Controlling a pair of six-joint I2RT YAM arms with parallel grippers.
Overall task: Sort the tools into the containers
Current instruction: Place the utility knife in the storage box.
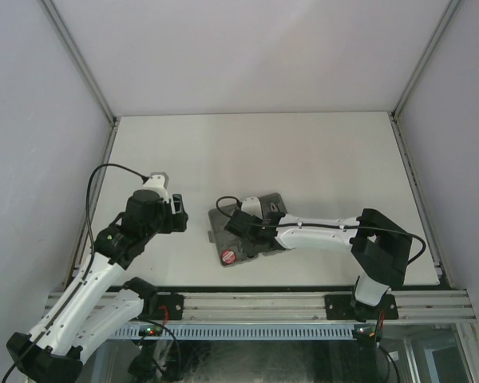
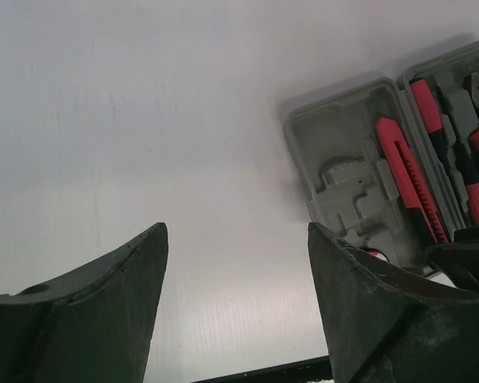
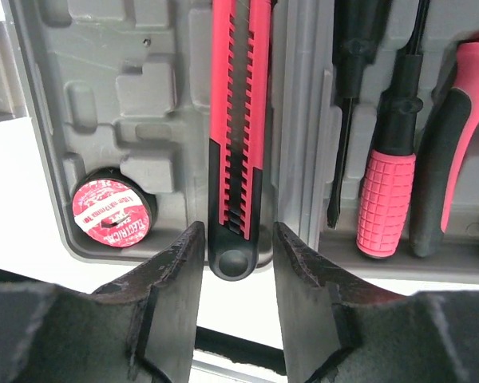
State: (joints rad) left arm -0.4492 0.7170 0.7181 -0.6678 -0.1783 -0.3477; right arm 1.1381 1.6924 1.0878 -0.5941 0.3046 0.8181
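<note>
1 case [image 3: 104, 80] w/ several tools

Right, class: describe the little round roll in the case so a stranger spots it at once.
Find the open grey case on the table. In its near corner, beside the long red-black knife, sits the roll: the only round thing, red-labelled.

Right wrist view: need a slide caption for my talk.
Right gripper straddling the end of a red knife seated in the grey case.
</note>
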